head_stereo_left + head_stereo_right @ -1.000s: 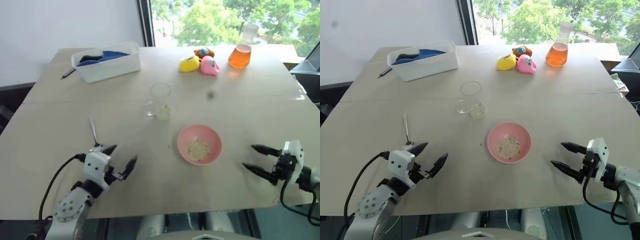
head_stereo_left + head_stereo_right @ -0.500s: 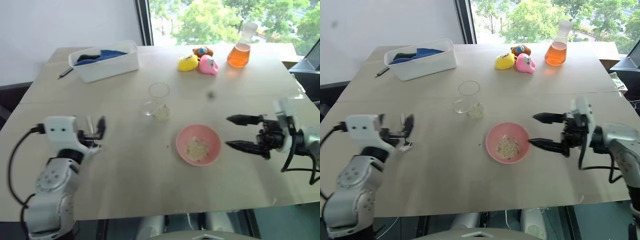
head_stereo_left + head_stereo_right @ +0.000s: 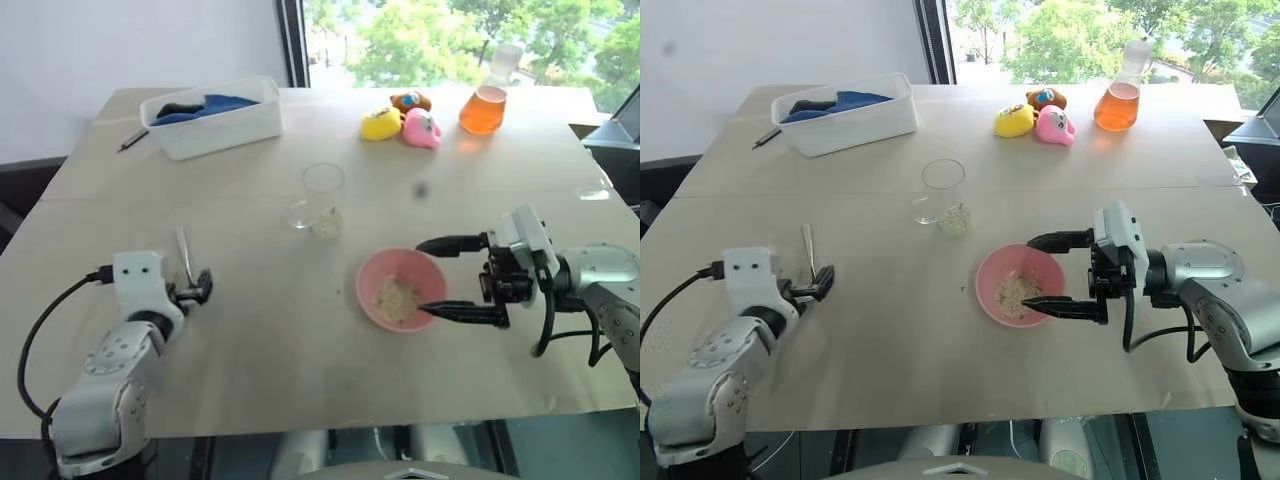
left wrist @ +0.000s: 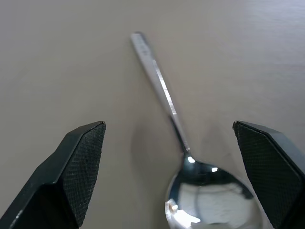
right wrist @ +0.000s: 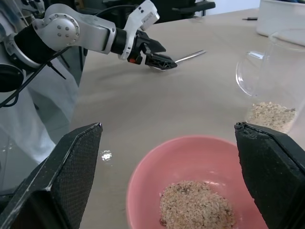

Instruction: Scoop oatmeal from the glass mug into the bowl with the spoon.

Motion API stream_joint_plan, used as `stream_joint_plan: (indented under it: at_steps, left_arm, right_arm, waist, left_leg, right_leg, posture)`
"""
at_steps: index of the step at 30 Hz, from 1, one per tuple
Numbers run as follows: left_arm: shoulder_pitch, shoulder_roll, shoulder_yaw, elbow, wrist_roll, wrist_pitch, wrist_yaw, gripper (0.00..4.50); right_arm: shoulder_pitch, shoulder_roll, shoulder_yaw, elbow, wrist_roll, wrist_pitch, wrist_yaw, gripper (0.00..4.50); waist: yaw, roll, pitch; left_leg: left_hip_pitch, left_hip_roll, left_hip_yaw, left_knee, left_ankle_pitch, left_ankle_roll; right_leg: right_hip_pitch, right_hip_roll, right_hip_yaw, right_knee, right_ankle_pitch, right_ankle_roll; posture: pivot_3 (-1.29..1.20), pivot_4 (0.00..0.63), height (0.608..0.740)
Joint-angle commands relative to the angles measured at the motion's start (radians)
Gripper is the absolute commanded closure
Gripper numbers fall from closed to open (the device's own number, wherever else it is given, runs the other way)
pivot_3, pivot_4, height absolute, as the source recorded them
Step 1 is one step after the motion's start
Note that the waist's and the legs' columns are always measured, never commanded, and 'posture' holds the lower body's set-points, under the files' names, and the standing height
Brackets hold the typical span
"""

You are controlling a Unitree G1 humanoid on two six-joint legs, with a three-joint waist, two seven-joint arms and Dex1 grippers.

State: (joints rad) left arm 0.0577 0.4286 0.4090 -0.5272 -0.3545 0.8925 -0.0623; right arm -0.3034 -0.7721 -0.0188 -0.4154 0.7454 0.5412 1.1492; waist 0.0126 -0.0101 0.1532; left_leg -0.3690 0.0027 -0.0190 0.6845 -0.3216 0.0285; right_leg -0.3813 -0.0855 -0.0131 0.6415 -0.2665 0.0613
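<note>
My left end effector [image 4: 169, 157] hovers low over the beige worktop [image 3: 250, 330], its two black fingers spread wide apart and empty, the small oval head of the slim shiny silver metal spoon [image 4: 188, 179] lying between them. The spoon lies flat on the worktop, its long handle pointing away from me toward twelve o'clock.

My right end effector [image 3: 432, 277] is turned sideways toward nine o'clock, fingers wide apart with nothing gripped, one fingertip at each side of the small round pink bowl [image 3: 372, 275]. The bowl holds a small heap of pale beige oatmeal flakes [image 3: 396, 297].

The small clear glass cylindrical mug [image 3: 322, 192] stands upright at about eleven o'clock from the bowl, well apart from it, with a shallow layer of flakes in its bottom.
</note>
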Motion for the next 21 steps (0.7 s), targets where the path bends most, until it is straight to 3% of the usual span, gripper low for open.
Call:
stream_joint_plan:
  at_steps: [1,9,15,21]
  left_arm:
    - [-0.052,0.024,0.009,0.025,0.014,0.038,0.005,0.04]
    - [-0.166,0.043,0.017,0.088,0.005,0.319,0.019,0.04]
    - [-0.179,0.037,0.029,0.173,-0.001,0.341,-0.027,0.04]
    - [-0.182,0.065,0.056,0.236,0.014,0.326,-0.051,2.64]
  right_arm:
    - [-0.006,0.008,-0.026,-0.024,0.003,-0.022,-0.007,0.0]
    - [0.001,0.018,-0.029,-0.026,-0.012,-0.038,-0.022,0.0]
    - [0.006,0.027,-0.027,-0.025,-0.017,-0.046,-0.031,0.0]
    - [0.007,0.036,-0.022,-0.018,-0.026,-0.058,-0.034,0.0]
  waist:
    - [0.0,0.0,0.0]
    - [0.0,0.0,0.0]
    - [0.0,0.003,-0.001]
    - [-0.003,0.007,-0.003]
  left_leg:
    - [0.0,0.0,-0.001,0.0,0.0,0.0]
    - [0.0,-0.001,-0.002,0.0,0.001,-0.001]
    - [0.001,-0.001,-0.002,0.0,0.001,-0.002]
    - [0.003,-0.001,-0.002,-0.001,0.002,-0.003]
  right_leg:
    - [0.0,0.0,0.0,0.0,0.0,0.0]
    - [0.0,0.0,-0.002,0.001,0.0,0.0]
    - [0.001,0.0,-0.001,0.001,0.0,0.0]
    - [0.001,0.0,0.0,0.002,0.0,0.0]
  posture:
    - [0.0,0.15,0.74]
    - [0.0,0.15,0.74]
    - [0.0,0.15,0.74]
    - [0.0,0.15,0.74]
